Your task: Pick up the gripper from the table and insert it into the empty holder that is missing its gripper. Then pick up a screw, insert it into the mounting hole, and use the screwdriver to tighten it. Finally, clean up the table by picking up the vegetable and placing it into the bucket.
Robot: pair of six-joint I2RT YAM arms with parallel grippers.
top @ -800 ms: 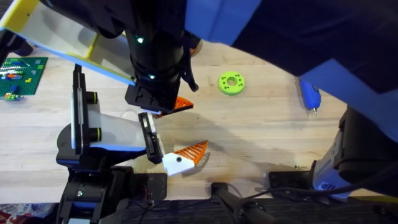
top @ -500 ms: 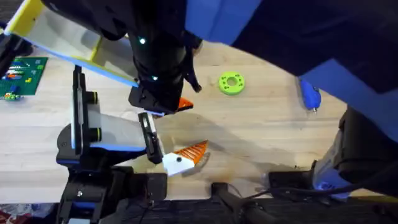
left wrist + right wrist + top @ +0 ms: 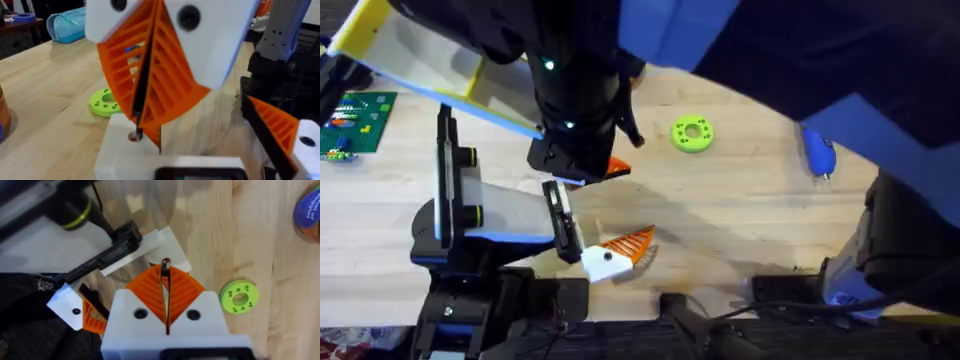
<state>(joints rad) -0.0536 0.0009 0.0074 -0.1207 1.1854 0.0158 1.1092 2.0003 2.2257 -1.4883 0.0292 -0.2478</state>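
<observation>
My right gripper [image 3: 164, 271] is shut on a small screw [image 3: 165, 261], whose tip is down at the white base block [image 3: 125, 150] of the gripper [image 3: 617, 168]. The left wrist view shows that same right gripper [image 3: 139, 120] hanging over the block. The block sits against the black holder [image 3: 120, 247] at the tip of the white fixture [image 3: 490, 215]. Far to the right lies the blue screwdriver [image 3: 818, 152]. The bucket [image 3: 310, 207] stands beyond the block. The vegetable is out of view.
A lime-green ring [image 3: 692, 133] lies mid-table. The fixture's other finger, pale ribbed orange [image 3: 628, 243], juts out near the front edge. A green studded plate [image 3: 355, 118] is at the far left. Bare wood stretches between the ring and the screwdriver.
The raised dark arm over the fixture has edged a touch to the right. The things on the table lie where they were.
</observation>
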